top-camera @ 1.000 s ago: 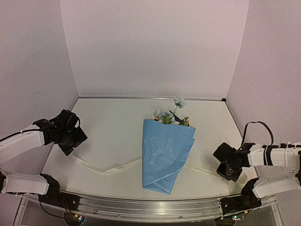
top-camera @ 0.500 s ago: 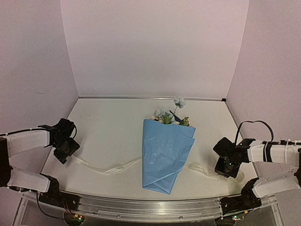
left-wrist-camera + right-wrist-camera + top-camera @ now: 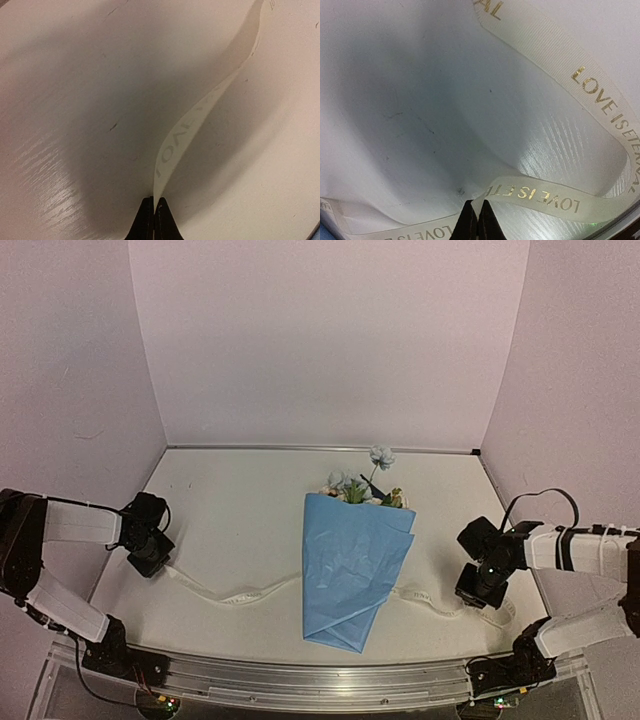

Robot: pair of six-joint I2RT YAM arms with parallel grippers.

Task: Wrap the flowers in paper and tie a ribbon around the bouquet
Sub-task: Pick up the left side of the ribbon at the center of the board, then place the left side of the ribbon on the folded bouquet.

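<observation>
a pale off-white worktop [image 3: 240, 500] sits boxed in by three plain walls with a faint lilac tint: a back wall [image 3: 330, 340], a left wall [image 3: 70, 370] and a right wall [image 3: 580, 360]. a thin dark seam [image 3: 300, 448] runs where the back wall meets the worktop. a metal rail [image 3: 300, 672] lies along the near edge (silvery, slightly curved from above). the light is soft and even, with streaky glare [image 3: 560, 145] on the surface.
</observation>
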